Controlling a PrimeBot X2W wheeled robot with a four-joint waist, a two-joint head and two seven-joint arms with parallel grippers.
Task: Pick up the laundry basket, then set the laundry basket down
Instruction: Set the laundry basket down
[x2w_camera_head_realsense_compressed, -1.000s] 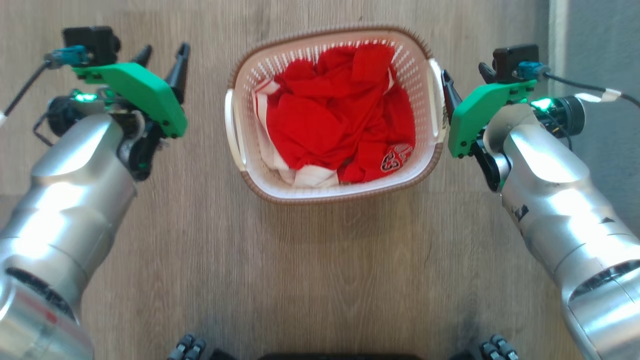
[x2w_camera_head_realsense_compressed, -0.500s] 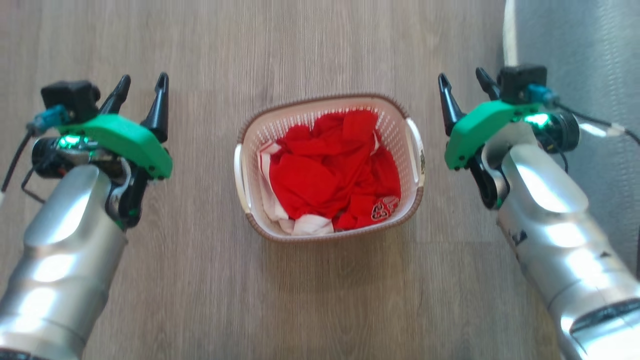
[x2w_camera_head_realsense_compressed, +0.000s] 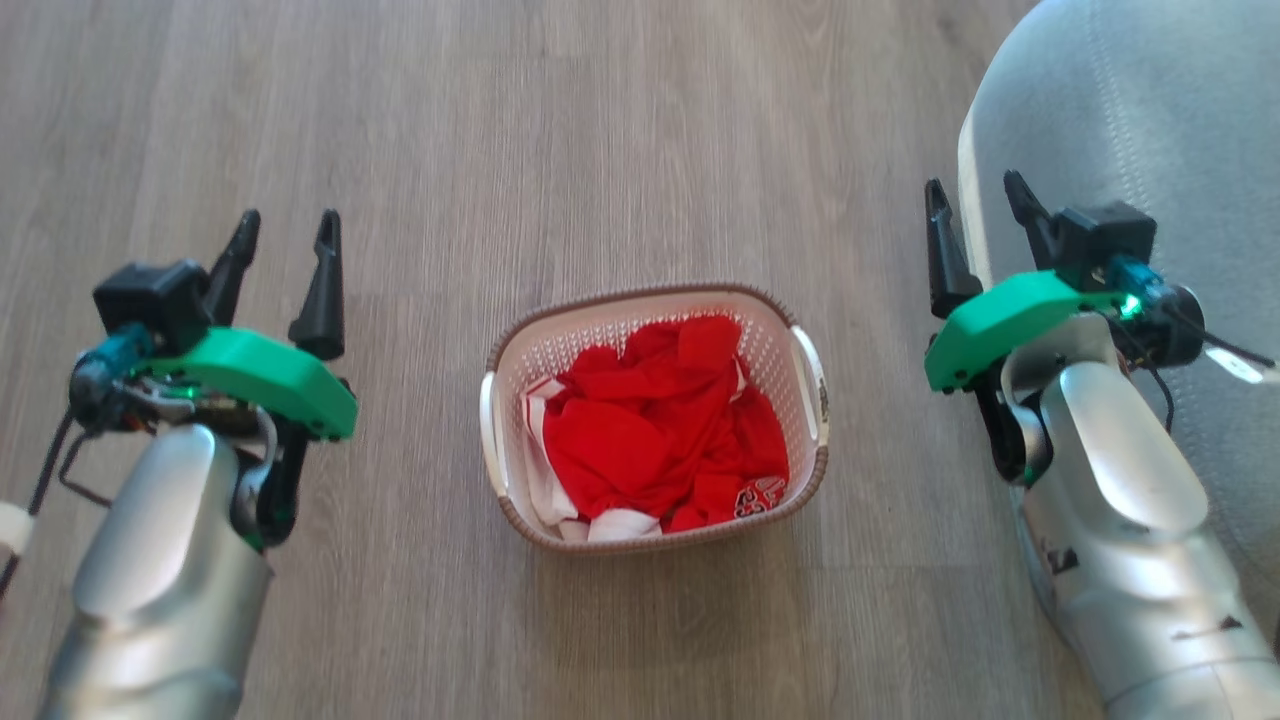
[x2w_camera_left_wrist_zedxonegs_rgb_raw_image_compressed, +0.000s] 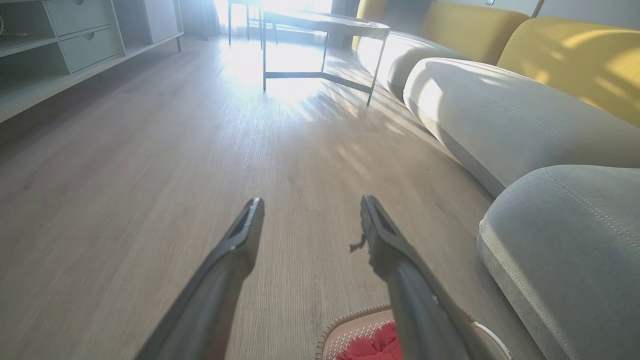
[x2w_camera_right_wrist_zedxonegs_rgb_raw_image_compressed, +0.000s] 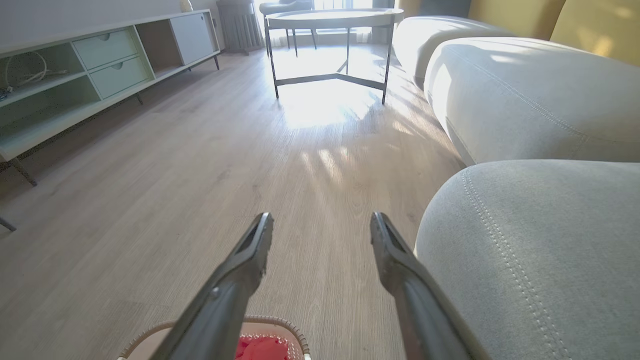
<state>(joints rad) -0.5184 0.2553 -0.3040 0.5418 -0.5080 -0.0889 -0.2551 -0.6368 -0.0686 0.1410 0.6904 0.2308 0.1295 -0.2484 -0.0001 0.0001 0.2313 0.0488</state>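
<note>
Wood-grain floor (x2w_camera_head_realsense_compressed: 600, 150) carries everything. At left, the left hand (x2w_camera_head_realsense_compressed: 288, 220) hovers with its two fingers apart, holding nothing, well clear of the laundry basket (x2w_camera_head_realsense_compressed: 640, 296). That basket stands upright on the floor between both hands, with red-and-white clothes (x2w_camera_head_realsense_compressed: 660, 440) heaped inside. At right, the right hand (x2w_camera_head_realsense_compressed: 974, 185) is likewise spread and empty, seemingly just beside a grey cushion (x2w_camera_head_realsense_compressed: 1150, 120).

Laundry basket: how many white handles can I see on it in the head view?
2: the left handle and the right handle, on opposite sides of the laundry basket. None seems hidden.
</note>
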